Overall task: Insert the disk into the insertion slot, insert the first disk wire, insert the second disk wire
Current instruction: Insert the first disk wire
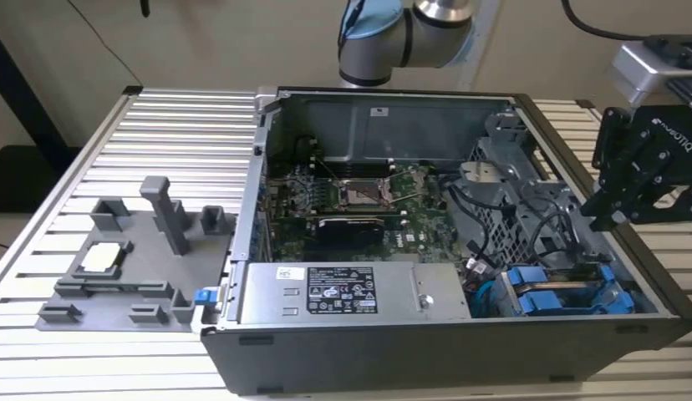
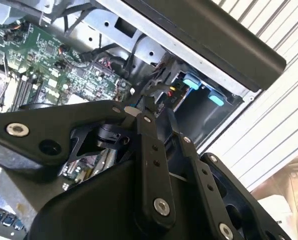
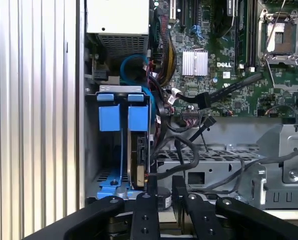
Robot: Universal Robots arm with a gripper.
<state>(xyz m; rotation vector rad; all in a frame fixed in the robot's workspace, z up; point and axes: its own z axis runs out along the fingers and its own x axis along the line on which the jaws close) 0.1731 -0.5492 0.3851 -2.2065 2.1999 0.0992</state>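
Note:
The disk (image 3: 139,161) stands on edge inside the drive bay at the case's corner, and its blue carrier tabs (image 3: 138,117) stick out. In the exterior view the blue carrier (image 1: 552,294) lies at the case's front right. Loose black wires (image 3: 188,150) with a free connector (image 3: 204,100) hang beside the bay, over the motherboard's edge. My gripper (image 1: 609,219) hovers above the case's right wall, just above the bay. In both wrist views its fingers (image 3: 147,210) are drawn together, and I see nothing held between them (image 2: 139,109).
The grey labelled power-supply box (image 1: 343,292) fills the case's front left. The motherboard (image 1: 358,196) lies deeper in, with a metal cage (image 1: 496,188) to its right. A grey fixture plate (image 1: 134,267) with upright posts stands on the slatted table at the exterior view's left.

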